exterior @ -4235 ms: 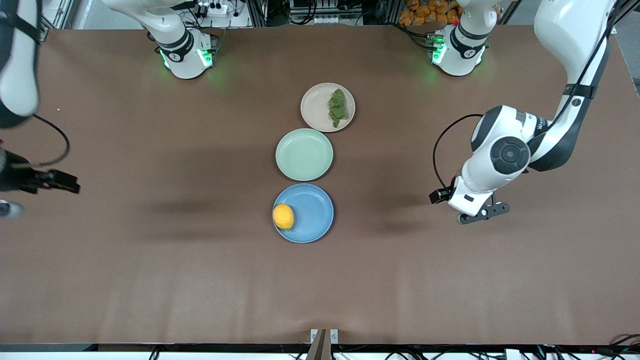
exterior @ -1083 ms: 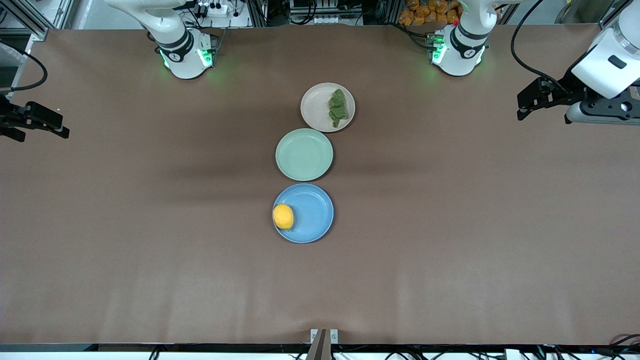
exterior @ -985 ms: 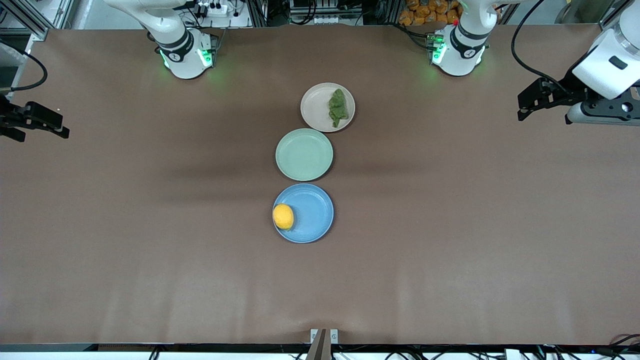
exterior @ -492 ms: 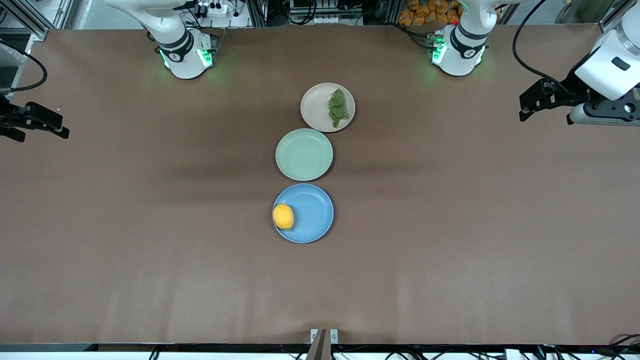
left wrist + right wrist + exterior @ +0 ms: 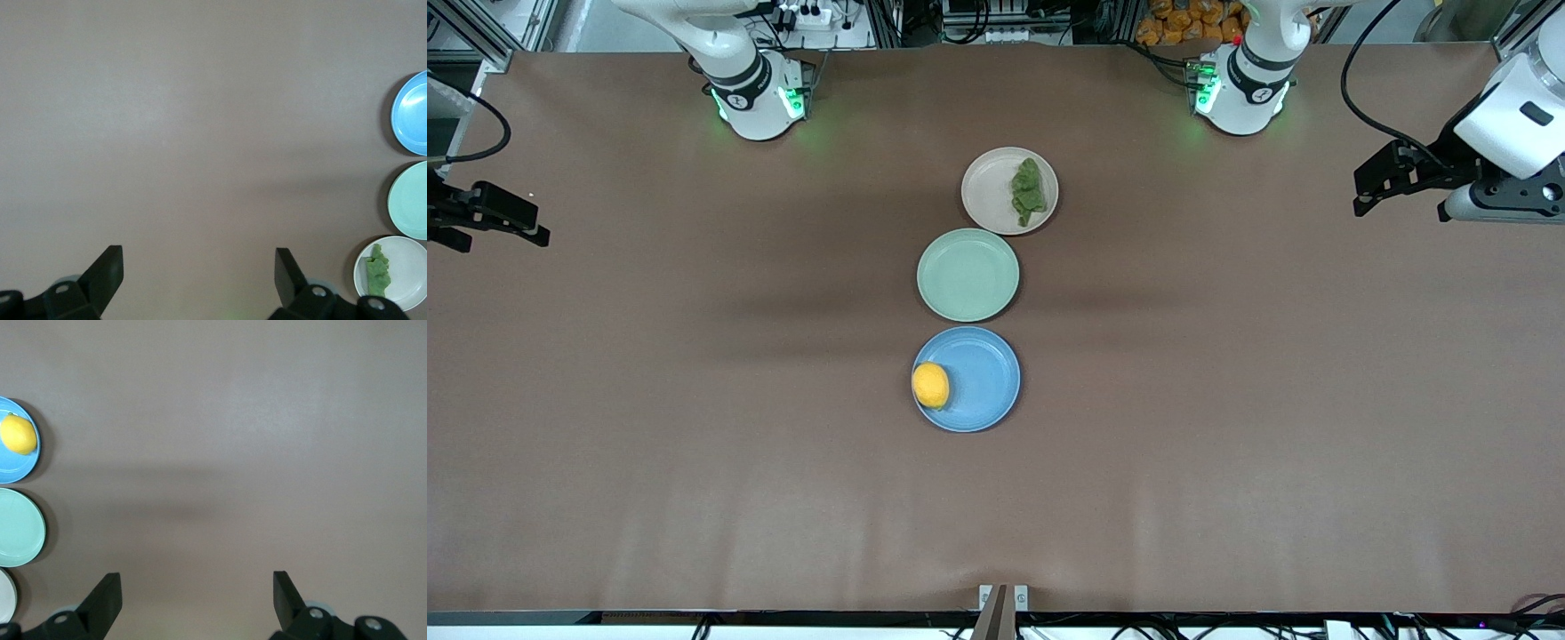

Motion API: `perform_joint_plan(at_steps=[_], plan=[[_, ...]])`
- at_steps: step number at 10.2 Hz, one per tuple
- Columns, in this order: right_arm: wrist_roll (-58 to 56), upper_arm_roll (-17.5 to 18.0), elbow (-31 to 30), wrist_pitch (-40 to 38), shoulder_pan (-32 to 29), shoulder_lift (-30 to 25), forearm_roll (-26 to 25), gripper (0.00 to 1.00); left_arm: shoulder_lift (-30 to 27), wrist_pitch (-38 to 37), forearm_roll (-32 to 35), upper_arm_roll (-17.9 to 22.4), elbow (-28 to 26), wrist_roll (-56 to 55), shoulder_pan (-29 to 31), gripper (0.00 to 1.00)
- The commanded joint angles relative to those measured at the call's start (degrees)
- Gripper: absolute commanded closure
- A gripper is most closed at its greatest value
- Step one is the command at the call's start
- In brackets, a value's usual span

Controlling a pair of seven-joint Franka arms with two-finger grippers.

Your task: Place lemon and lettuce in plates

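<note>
A smooth oval lemon (image 5: 930, 385) lies in the blue plate (image 5: 983, 380); wrinkly lettuce (image 5: 1028, 191) lies in the beige plate (image 5: 989, 191). The left gripper (image 5: 198, 280) and right gripper (image 5: 197, 598) hang over bare tabletop (image 5: 1227, 400), jaws spread wide, empty.

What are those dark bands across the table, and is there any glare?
Front view: soft shadow bands cross the table beside the green plate, and green light glows around both arm bases. Left wrist view: a bright sheen on the blue plate. Right wrist view: a faint shadow band, nothing blurred.

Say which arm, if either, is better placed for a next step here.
Neither: nothing remains to move. The lemon sits on the blue plate, the lettuce on the beige plate. The left pincer and right pincer hang open over bare table at their own ends.
</note>
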Motion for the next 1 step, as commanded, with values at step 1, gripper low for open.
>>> perform_joint_plan(at_steps=[1], plan=[[0.64,0.31,-0.59,0.33,-0.27,-0.34,-0.84,0.0,0.6,-1.35,0.56,-0.3,1.55,0.32,0.13,0.0]])
